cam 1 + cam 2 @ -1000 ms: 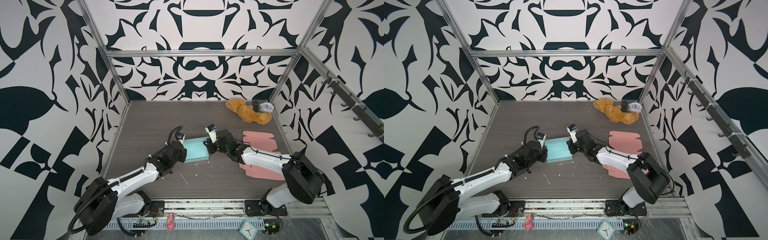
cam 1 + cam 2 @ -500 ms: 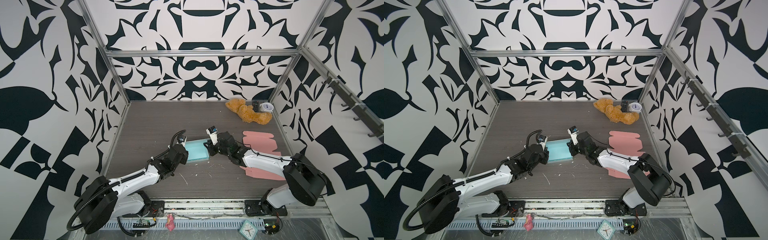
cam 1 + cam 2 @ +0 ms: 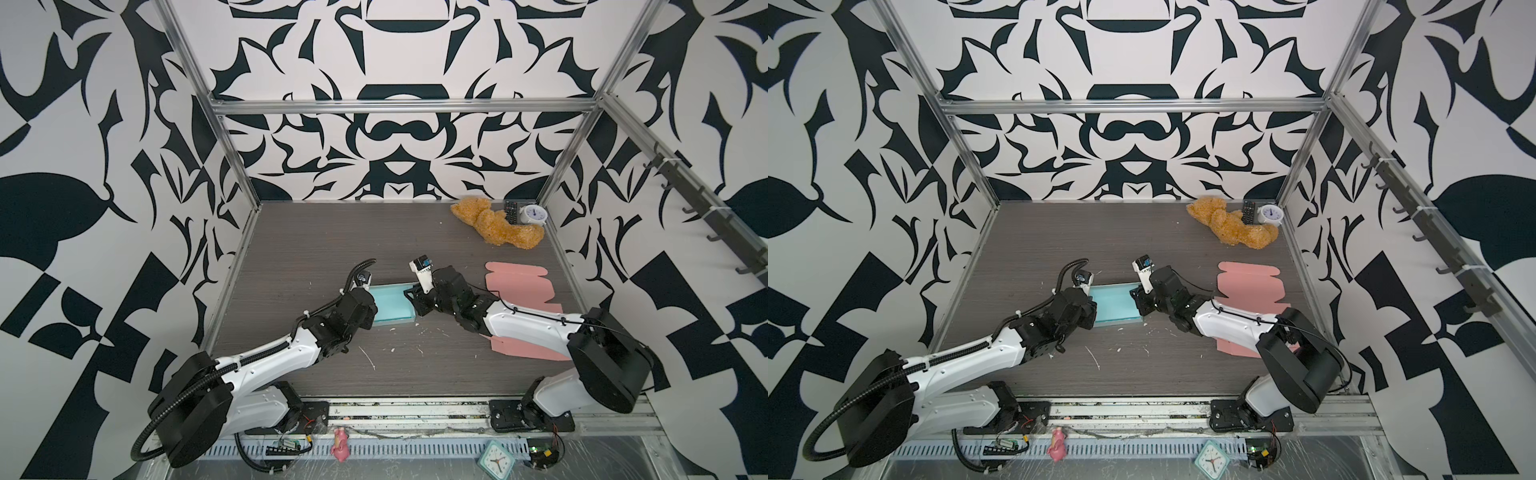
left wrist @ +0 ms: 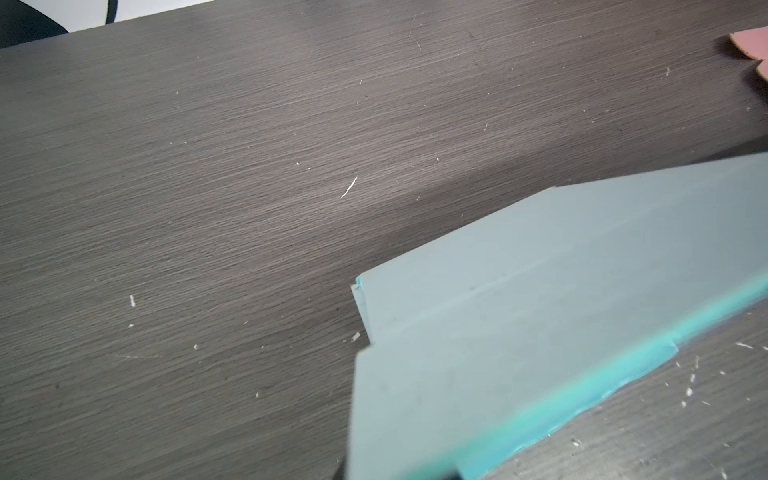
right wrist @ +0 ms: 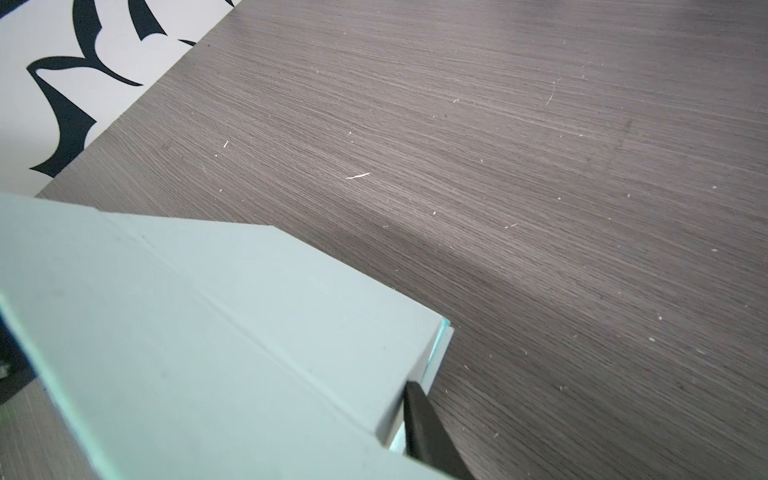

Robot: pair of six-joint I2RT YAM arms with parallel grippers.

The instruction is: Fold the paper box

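Box (image 3: 392,305), teal, lies mid-table between both grippers, barely shifted from 1 second ago. Left gripper (image 3: 371,309) is closed at its 9 o'clock end; right gripper (image 3: 412,302) at 3 o'clock, 1 finger (image 5: 424,428) beside the end wall, width unclear. Pink sheets (image 3: 519,282) crowd 3 o'clock; bare table (image 3: 332,237) lies open toward 12 o'clock

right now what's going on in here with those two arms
A teal paper box is being worked on in the middle of the table. The left hand is shut at its left end, seemingly pinching the edge. The right hand is at its right end, with one finger beside the end wall. The box looks partly folded. Flat pink box blanks lie to the right.
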